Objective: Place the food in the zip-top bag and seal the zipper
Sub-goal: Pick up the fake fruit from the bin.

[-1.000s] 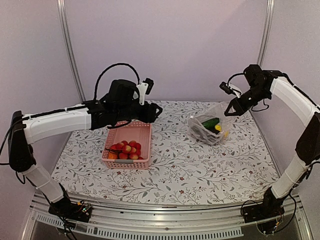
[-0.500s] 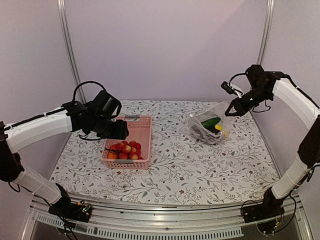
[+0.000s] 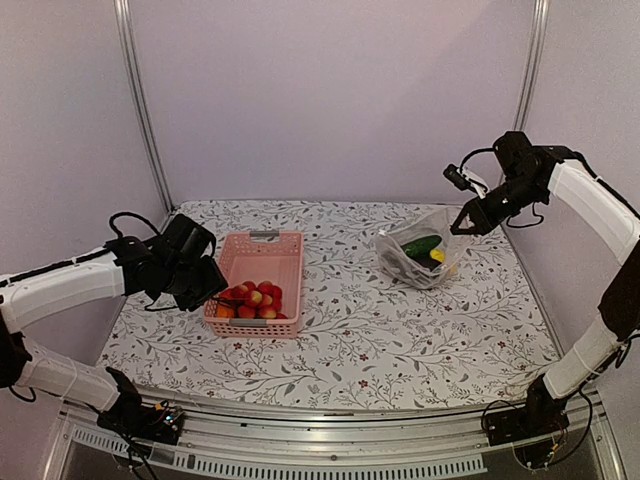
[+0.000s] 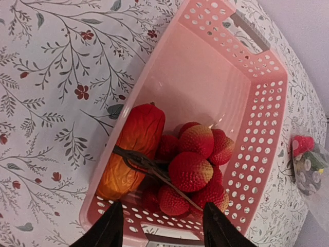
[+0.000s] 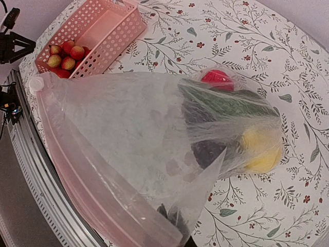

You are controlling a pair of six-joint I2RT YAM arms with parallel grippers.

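Clearly most of the food (image 3: 250, 298) is not yet bagged. Red berries (image 4: 193, 170) and an orange-red piece (image 4: 131, 149) lie heaped at the near end of the pink basket (image 4: 257, 128). A green piece (image 5: 226, 103) and a yellow piece (image 5: 262, 149) sit inside the zip-top bag (image 3: 420, 255), well apart from the basket on the desk (image 3: 350, 340).

The left hand (image 4: 162, 229) hovers over the basket's near rim, fingers spread with nothing between them. From that spot a descent could catch the lattice wall and drag or tip the basket. Dark stems (image 4: 139, 159) thread through the berries, so a pinch may lift a tangled cluster that sheds pieces on the way across.

The right hand (image 3: 470, 222) is clamped on the bag's upper edge, holding it lifted. Gripped at one spot only, the mouth looks slack, so dropped food may miss it, and the zipper (image 5: 92, 180) may buckle rather than close.
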